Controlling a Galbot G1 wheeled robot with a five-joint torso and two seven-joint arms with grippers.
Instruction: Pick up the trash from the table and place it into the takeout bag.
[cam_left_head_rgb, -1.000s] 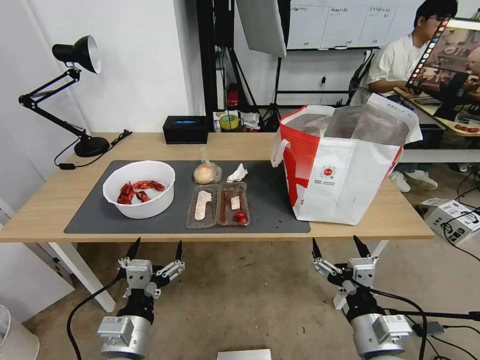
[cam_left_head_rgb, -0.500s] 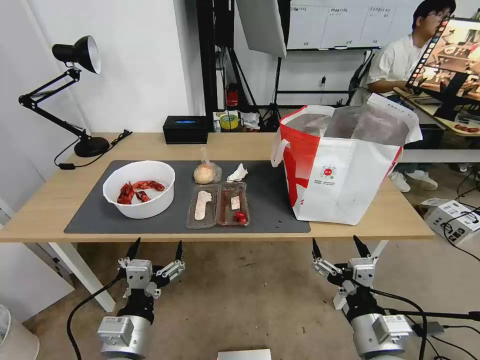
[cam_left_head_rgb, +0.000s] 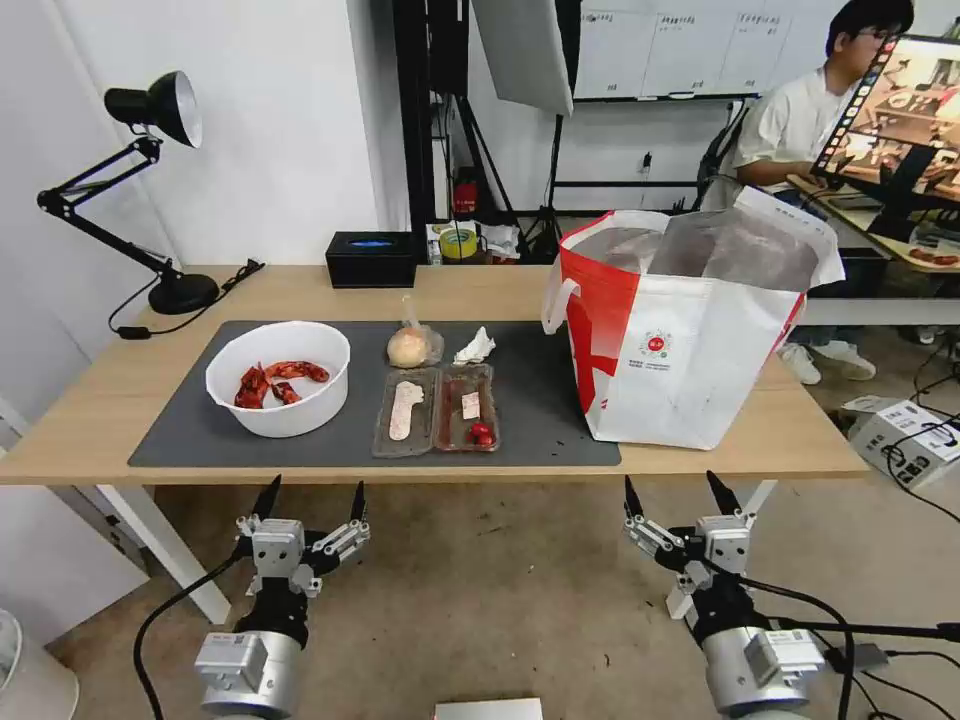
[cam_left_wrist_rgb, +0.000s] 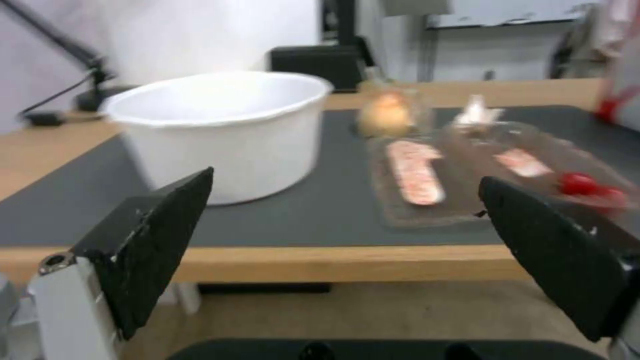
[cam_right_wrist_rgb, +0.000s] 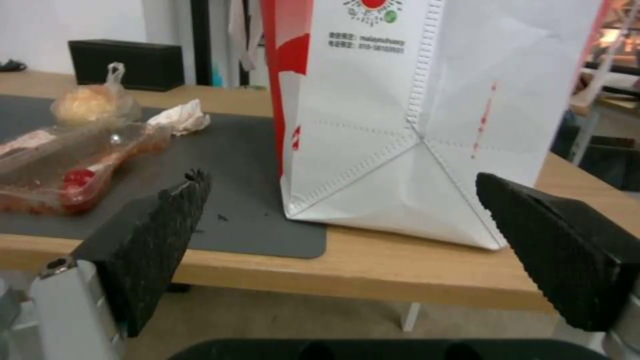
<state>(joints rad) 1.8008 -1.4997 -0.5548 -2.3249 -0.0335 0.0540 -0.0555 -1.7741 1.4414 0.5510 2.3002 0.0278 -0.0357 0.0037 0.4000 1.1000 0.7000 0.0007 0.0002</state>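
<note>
Worktop (cam_left_head_rgb: 480, 285) carrying takeout bag (cam_left_head_rgb: 690, 330) at its right end; on the mat, bowl (cam_left_head_rgb: 279, 377), clear tray (cam_left_head_rgb: 437, 408), bagged bun (cam_left_head_rgb: 409, 346), tissue (cam_left_head_rgb: 475, 346). Left tool (cam_left_head_rgb: 310, 500) and right tool (cam_left_head_rgb: 681, 492) wait below the front edge, spread wide, empty. Advisable: grip the bowl's rim. Head view alone reveals the bag's open mouth.

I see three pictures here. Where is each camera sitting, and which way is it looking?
Head view: on the robot's head, looking forward and down at the table; left gripper and right gripper hang open below its edge.
Left wrist view: on the left arm, facing the white bowl between its own fingers.
Right wrist view: on the right arm, facing the takeout bag.
Both wrist views share the clear tray.
</note>
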